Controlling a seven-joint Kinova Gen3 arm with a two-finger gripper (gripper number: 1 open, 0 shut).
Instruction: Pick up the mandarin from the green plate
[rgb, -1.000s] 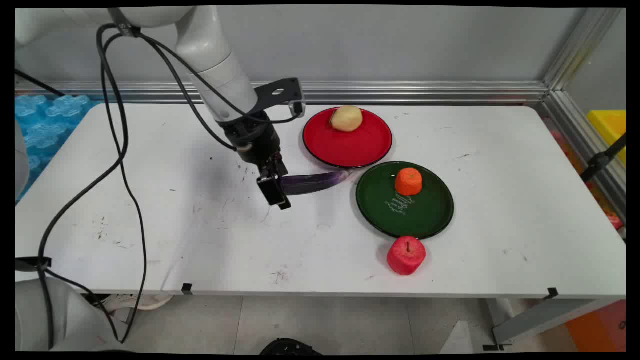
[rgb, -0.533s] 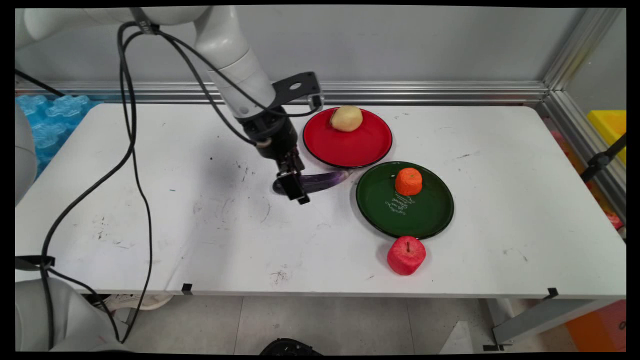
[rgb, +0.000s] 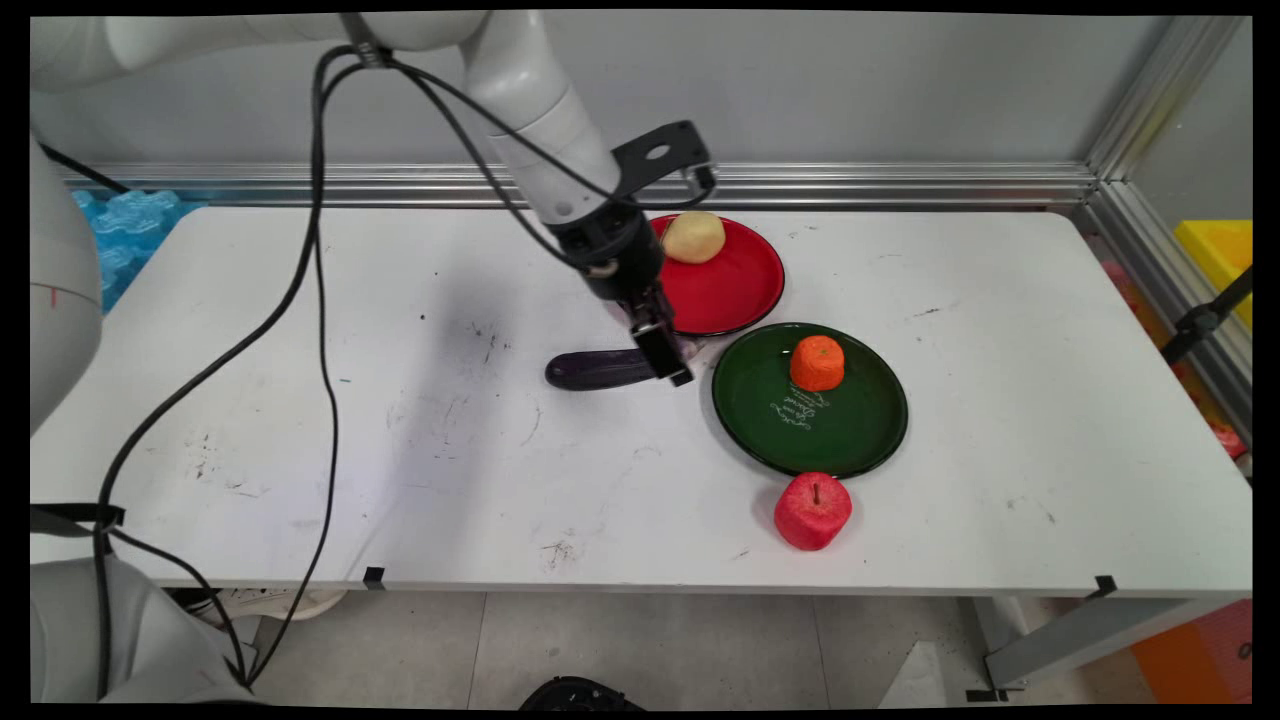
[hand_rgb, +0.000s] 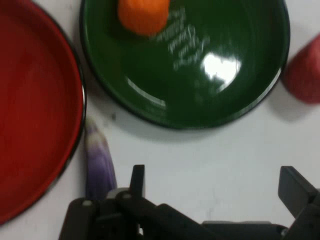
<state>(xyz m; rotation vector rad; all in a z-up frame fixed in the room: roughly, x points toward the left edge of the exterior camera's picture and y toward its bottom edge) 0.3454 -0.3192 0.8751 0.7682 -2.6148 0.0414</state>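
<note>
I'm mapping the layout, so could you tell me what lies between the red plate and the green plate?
In the hand view, the pale tip of the purple eggplant pokes into the gap between the red plate and the green plate; otherwise bare white table.

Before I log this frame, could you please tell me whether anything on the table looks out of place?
Only mildly: the eggplant and the apple lie on the bare table, while the potato and orange sit on plates. Nothing looks spilled or damaged.
</note>
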